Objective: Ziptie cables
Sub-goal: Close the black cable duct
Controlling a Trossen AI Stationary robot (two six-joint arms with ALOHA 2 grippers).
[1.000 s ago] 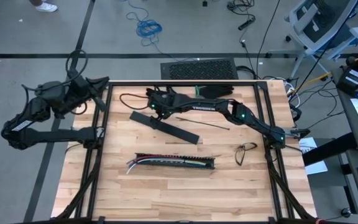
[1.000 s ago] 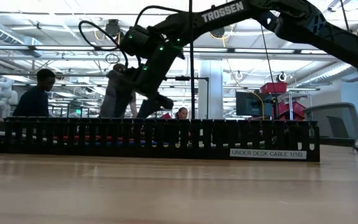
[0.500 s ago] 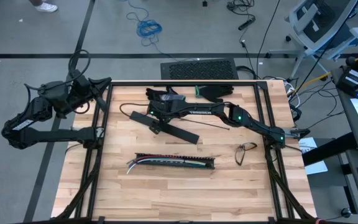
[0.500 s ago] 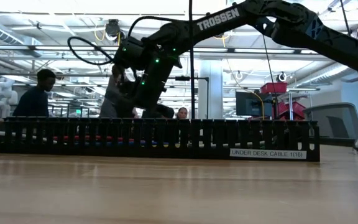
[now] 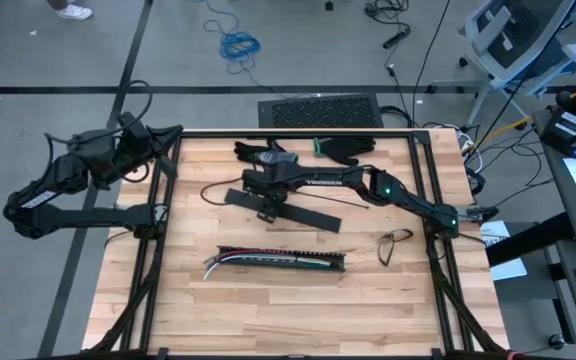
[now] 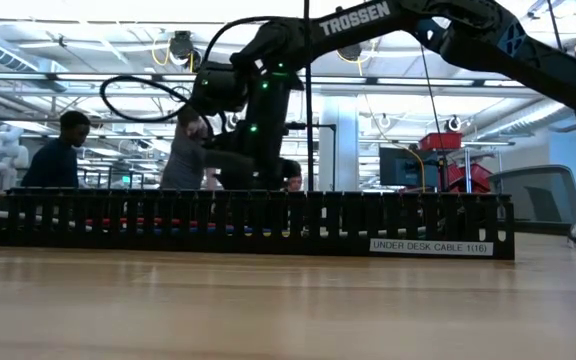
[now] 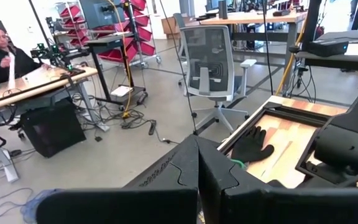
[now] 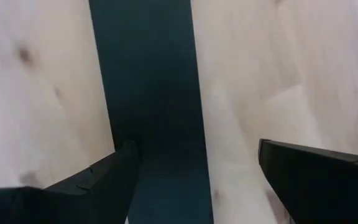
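High view: your left hand (image 5: 158, 140) is parked off the table's (image 5: 408, 300) far left edge, fingers together. Cables (image 5: 233, 258) lie in the black slotted duct (image 5: 288, 262) mid-table, near side. Your right hand (image 5: 265, 205) is spread apart, low over the flat black strip (image 5: 308, 214) just beyond.

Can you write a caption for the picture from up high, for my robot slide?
Right gripper open above a flat black strip; the cables lie in the duct.
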